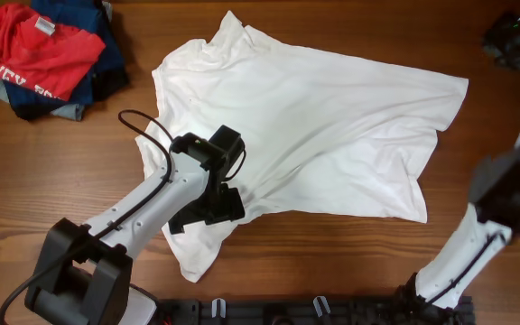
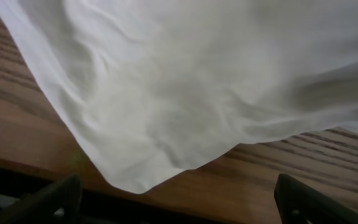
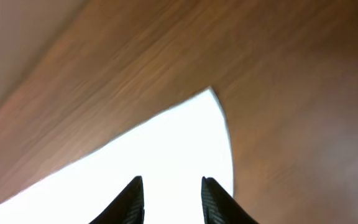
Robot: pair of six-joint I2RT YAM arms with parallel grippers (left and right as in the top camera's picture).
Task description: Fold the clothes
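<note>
- Standing wide apart with nothing between them, the jaws of the left gripper [image 2: 178, 186] face a rounded corner of the white shirt [image 2: 185, 93], whose tip reaches toward the gap from just ahead.
- Parted only a little, the right gripper [image 3: 169, 190] holds nothing that can be seen. Its fingers [image 3: 131, 198] frame a pointed corner of the shirt lying on the table [image 3: 278, 74] below (the view is blurred, so contact cannot be ruled out).
- Seen from overhead, the left gripper hangs over the shirt's near-left flap, where a tongue of cloth trails toward the robot. The right arm [image 1: 504, 190] stands just off the shirt's right edge.
- The shirt is spread wrinkled across the middle of the table. Its longest run goes left to right, and the right end sits farther from the robot.
- As a judgement, each arm is nearest its own side. The next move likely turns on the right jaws closing on the shirt's pointed corner, which lies forward of them rather than between them.
- The red T-shirt [image 1: 30, 50] sits well apart at the far left.
</note>
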